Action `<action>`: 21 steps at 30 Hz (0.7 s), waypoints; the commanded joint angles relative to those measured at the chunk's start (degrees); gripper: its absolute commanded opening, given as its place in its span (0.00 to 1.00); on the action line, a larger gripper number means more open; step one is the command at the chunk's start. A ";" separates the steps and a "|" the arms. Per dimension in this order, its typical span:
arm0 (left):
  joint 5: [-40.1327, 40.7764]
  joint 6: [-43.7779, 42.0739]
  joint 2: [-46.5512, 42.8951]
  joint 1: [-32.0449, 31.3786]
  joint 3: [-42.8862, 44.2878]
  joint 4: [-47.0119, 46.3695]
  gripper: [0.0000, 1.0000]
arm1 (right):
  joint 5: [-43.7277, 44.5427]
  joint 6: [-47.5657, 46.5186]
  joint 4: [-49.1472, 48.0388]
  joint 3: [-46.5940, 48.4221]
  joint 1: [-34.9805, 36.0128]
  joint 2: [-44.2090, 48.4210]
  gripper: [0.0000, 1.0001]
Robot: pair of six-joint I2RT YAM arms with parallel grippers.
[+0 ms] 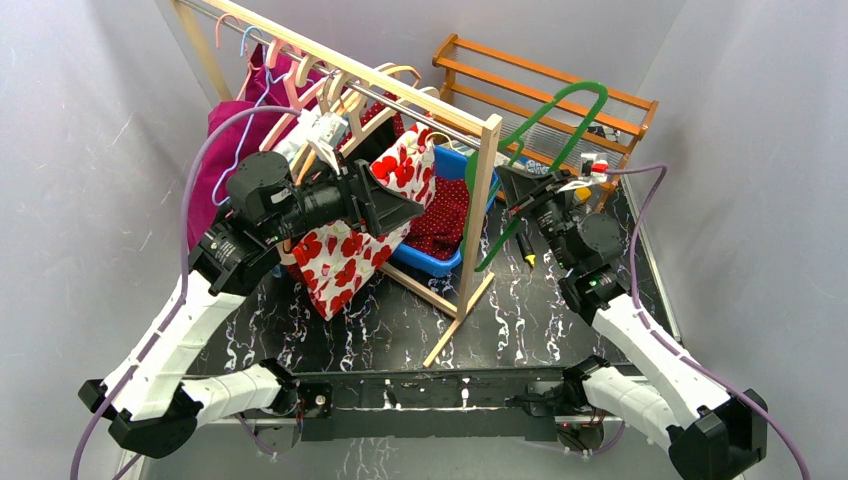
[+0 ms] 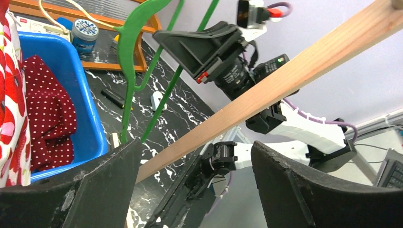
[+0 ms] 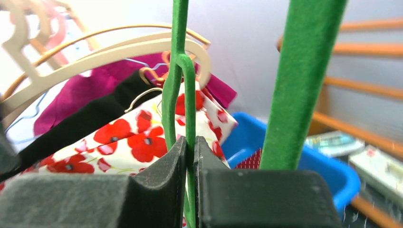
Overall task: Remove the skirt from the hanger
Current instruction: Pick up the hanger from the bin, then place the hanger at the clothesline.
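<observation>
Skirt (image 1: pixel 345 255) position: the white, poppy-printed garment hangs at centre-left, just beside the near-left side of the blue bin (image 2: pixel 90 118) and left of the wooden rack's right post (image 1: pixel 483 190). Its upper edge sits near that post, and its lower part drapes down toward the table. I cannot tell what supports the upper edge.

Hanger position: the green hanger (image 3: pixel 304 85) passes behind the post, its left end a short way from the skirt in the top view, and I see no fabric on it.

Jaw states:
1. The right gripper (image 3: pixel 190 156) is pinched tight on the thin green wire of the hanger.
2. The left gripper (image 2: pixel 195 145) is close beside the skirt with its fingers spread wide and nothing between them.

Progress, as I judge it: the separation looks done, since I see no fabric on the hanger.

What is left:
1. Confirm that the skirt's upper edge is not snagged on the rack or on a neighbouring hanger.
2. Set the skirt down. The bin already holds a dark red polka-dot cloth (image 2: pixel 47 114).
3. Dispose of the green hanger.
</observation>
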State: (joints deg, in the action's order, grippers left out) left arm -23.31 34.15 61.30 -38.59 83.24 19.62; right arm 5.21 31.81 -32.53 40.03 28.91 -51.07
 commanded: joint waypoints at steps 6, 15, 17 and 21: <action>1.89 11.39 -1.13 -0.17 -1.05 -8.20 0.83 | -20.01 -9.04 -12.36 4.63 0.01 3.06 0.00; 8.15 12.24 -2.18 -0.17 -2.52 -9.54 0.78 | -23.55 5.27 -18.86 2.87 -0.03 5.29 0.00; 8.92 11.96 -2.60 -0.18 -2.89 -10.02 0.78 | -23.85 7.08 -19.15 3.16 -0.01 5.20 0.00; 7.19 11.68 -2.80 -0.17 -4.02 -14.56 0.69 | -26.11 10.03 -18.14 4.37 0.01 4.13 0.00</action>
State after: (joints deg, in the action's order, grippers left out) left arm -16.05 45.95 59.96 -38.59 80.03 10.90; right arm -18.37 37.06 -46.41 42.11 28.91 -46.61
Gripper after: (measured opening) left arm 0.733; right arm 0.143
